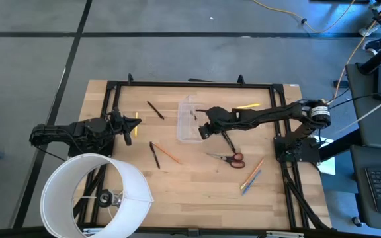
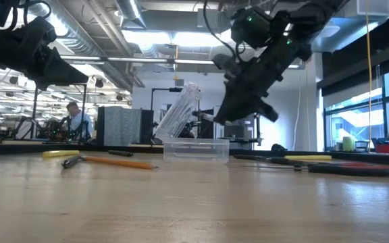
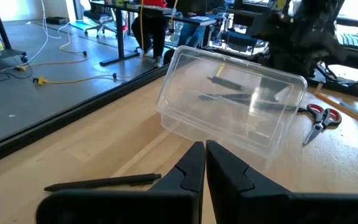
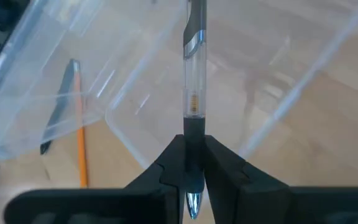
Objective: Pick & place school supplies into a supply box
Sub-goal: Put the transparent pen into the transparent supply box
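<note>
The supply box (image 1: 189, 121) is a clear plastic box at mid-table, its lid (image 2: 179, 111) standing open. My right gripper (image 1: 202, 130) hangs just above the box's right side, shut on a clear-barrelled pen (image 4: 193, 81) that reaches out over the box. My left gripper (image 1: 134, 125) waits shut at the table's left, holding nothing. Lying flat on the table are black pens (image 1: 155, 110) (image 1: 155, 156), an orange pencil (image 1: 170, 155), red-handled scissors (image 1: 229, 158), a yellow pen (image 1: 247, 106) and two pencils (image 1: 251, 176). My right gripper pinches the pen's black grip section (image 4: 193, 127) between its two fingers, close to the silver tip (image 4: 192, 203). The fingers slant down from the table's right, and the pen runs on along them. The pen is lifted clear, its long end over the box.
A large white cylinder (image 1: 94, 195) stands at the near left corner. A black frame (image 1: 190, 84) runs around the table's far and side edges. Another black pen (image 1: 229, 140) lies under my right arm. Bare wood lies between the box and the near edge.
</note>
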`<state>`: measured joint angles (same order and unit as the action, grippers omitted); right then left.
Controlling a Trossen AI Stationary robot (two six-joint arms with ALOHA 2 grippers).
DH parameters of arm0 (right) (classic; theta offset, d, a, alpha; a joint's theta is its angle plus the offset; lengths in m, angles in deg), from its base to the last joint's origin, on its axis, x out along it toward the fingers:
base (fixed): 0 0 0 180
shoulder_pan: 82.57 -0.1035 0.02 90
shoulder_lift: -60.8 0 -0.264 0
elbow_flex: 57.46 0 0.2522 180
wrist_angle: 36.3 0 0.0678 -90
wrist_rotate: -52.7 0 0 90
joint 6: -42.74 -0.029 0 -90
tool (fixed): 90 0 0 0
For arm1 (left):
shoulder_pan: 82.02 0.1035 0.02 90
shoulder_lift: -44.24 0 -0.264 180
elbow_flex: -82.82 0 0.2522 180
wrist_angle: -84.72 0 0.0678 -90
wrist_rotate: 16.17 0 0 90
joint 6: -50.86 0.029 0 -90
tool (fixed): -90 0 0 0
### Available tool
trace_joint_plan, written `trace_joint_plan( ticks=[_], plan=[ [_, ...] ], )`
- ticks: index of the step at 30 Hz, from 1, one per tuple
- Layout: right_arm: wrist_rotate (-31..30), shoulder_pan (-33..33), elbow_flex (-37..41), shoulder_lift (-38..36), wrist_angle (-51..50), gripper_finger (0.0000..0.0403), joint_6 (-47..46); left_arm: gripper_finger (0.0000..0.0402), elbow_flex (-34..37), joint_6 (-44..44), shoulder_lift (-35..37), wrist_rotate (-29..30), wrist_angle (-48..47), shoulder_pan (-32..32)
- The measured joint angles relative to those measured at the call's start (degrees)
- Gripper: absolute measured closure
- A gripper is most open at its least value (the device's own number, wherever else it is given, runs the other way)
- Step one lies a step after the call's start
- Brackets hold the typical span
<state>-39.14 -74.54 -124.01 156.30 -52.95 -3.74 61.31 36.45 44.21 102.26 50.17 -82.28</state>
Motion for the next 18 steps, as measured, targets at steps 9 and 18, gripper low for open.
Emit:
trace_joint_plan(
  ticks=[9, 18],
  plan=[
    [-1.13, 0.50, 0.02, 5.88, 6.08, 0.0352, 3.31, 0.0392, 0.00, 0.01, 0.00, 0.00, -0.01, 0.01],
    [-1.54, 0.48, 0.04, 6.50, 6.08, 0.0352, 3.44, 0.0391, 0.00, 0.03, 0.00, -0.01, -0.01, 0.00]
  ],
)
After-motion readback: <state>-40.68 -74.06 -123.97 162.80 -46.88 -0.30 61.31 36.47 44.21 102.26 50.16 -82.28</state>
